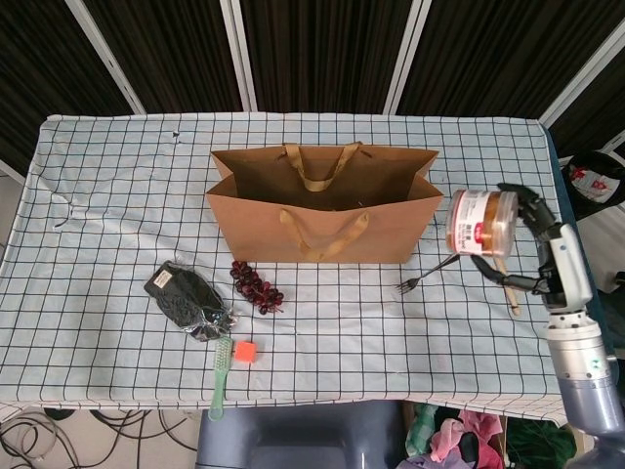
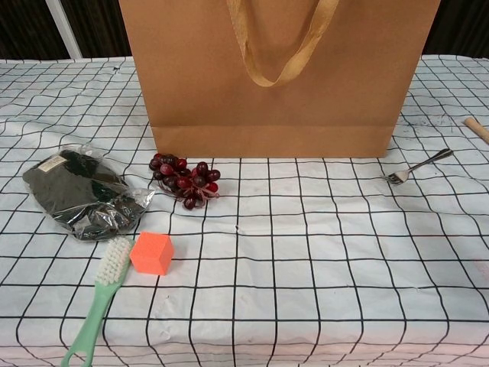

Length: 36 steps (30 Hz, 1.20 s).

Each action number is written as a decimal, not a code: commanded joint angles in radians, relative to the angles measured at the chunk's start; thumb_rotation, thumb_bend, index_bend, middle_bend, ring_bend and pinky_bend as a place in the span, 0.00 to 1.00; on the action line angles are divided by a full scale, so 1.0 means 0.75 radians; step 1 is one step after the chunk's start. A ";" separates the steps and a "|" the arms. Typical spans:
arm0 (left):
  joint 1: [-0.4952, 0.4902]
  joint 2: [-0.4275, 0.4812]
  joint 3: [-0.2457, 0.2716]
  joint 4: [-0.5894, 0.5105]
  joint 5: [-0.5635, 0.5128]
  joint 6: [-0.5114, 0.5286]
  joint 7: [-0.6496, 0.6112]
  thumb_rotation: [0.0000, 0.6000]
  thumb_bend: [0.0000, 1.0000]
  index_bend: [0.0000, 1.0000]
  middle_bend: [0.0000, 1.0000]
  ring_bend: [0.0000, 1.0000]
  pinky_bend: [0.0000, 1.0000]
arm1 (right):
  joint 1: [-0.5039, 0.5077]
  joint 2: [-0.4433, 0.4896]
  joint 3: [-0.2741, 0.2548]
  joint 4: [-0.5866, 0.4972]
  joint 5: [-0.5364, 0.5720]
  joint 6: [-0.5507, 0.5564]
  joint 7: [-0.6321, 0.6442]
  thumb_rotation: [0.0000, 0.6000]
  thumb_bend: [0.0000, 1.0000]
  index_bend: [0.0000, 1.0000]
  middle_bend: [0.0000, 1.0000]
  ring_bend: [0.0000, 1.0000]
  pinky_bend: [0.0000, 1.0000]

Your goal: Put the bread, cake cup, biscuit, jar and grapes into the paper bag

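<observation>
Holding the jar (image 1: 480,222) on its side, up off the desk (image 1: 117,176) and just right of the paper bag (image 1: 322,210), with the right hand (image 1: 547,256) wrapped round its lid end, fingers (image 1: 488,266) curled along the underside. Probably stiff, smooth-walled clear plastic with a brown filling, so likely slippery and fairly weighty; best gripped around the middle of the wall and kept away from the lid. Grapes (image 1: 257,285) lying on the desk in front of the bag, near its left corner; soft and loose on the stem, better pinched at the stalk or cupped from above. Further left of the bag, a dark crinkly packet (image 1: 187,298), contents hard to read. Nearer the front edge, a green brush (image 1: 221,376) and an orange cube (image 1: 244,351). Right of the bag, a fork (image 1: 426,274) and a wooden stick (image 1: 498,264). Inside of the bag in shadow, contents not readable. Left hand out of both views; right hand missing from the chest view.
</observation>
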 commanded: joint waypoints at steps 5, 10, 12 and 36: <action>-0.002 -0.002 -0.002 0.000 -0.007 -0.004 0.006 1.00 0.10 0.01 0.07 0.00 0.05 | 0.210 0.017 0.131 0.022 0.200 -0.179 -0.176 1.00 0.32 0.43 0.32 0.34 0.22; -0.006 -0.007 -0.003 0.003 -0.012 -0.010 0.014 1.00 0.10 0.01 0.07 0.00 0.05 | 0.384 -0.047 0.164 0.056 0.377 -0.307 -0.367 1.00 0.32 0.43 0.32 0.33 0.22; -0.009 -0.006 -0.003 0.005 -0.019 -0.019 0.017 1.00 0.10 0.01 0.07 0.00 0.05 | 0.465 -0.086 0.174 0.084 0.455 -0.348 -0.460 1.00 0.31 0.43 0.32 0.33 0.22; 0.000 0.003 -0.006 0.005 -0.015 -0.007 -0.005 1.00 0.10 0.01 0.07 0.00 0.05 | 0.926 -0.205 0.029 0.294 0.959 -0.652 -1.127 1.00 0.12 0.10 0.00 0.06 0.20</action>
